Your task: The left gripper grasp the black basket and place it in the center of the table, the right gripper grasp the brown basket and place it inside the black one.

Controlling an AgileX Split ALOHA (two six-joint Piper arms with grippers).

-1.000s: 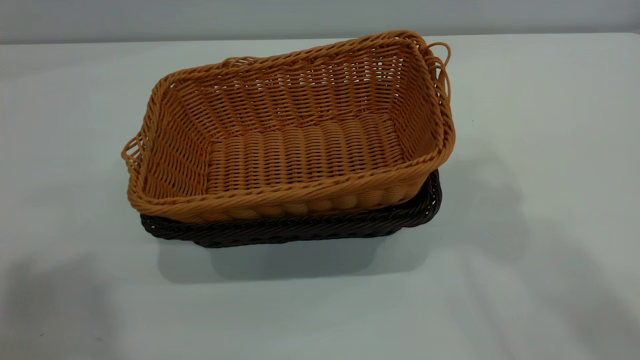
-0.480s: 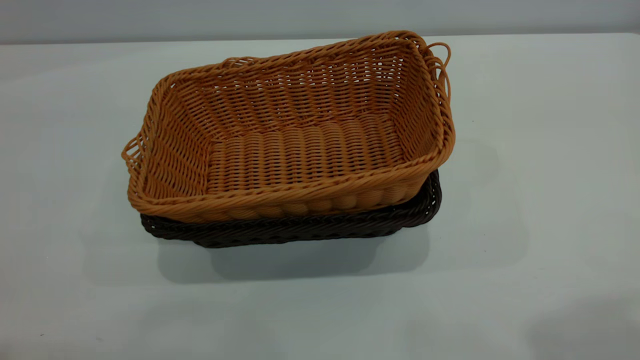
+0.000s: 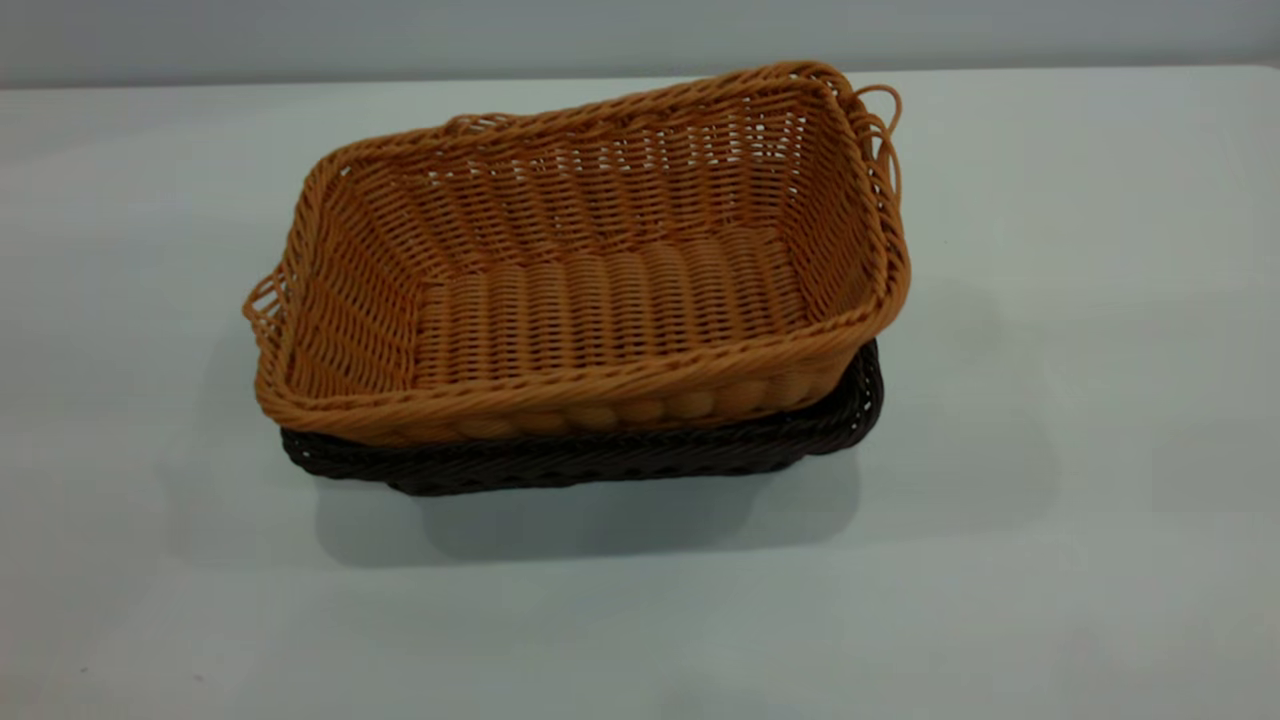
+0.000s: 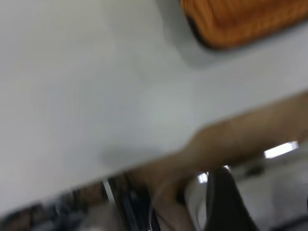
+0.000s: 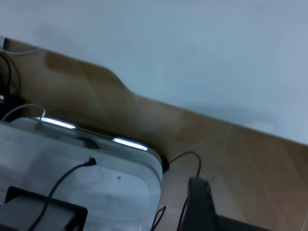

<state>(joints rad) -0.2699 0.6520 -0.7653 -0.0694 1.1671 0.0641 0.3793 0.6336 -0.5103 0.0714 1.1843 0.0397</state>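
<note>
The brown basket [image 3: 600, 270] sits nested inside the black basket [image 3: 620, 455] in the middle of the table [image 3: 1080, 300], tilted a little, its right end raised. Only the black basket's near rim and right corner show under it. Neither gripper is in the exterior view. In the left wrist view the left gripper [image 4: 226, 202] is a blurred black shape beyond the table edge, far from the brown basket's corner [image 4: 245, 19] and the black rim [image 4: 194, 28]. In the right wrist view the right gripper [image 5: 197, 207] is a dark shape off the table [image 5: 192, 48], over the floor.
The right wrist view shows the table's edge, a wooden floor [image 5: 250, 163] and a white unit [image 5: 96, 178] with black cables beside it. The left wrist view shows the table edge with dark clutter below it. A grey wall runs behind the table.
The baskets have not moved. The arm shadows at the table's lower left and lower right have faded and slid off the table.
</note>
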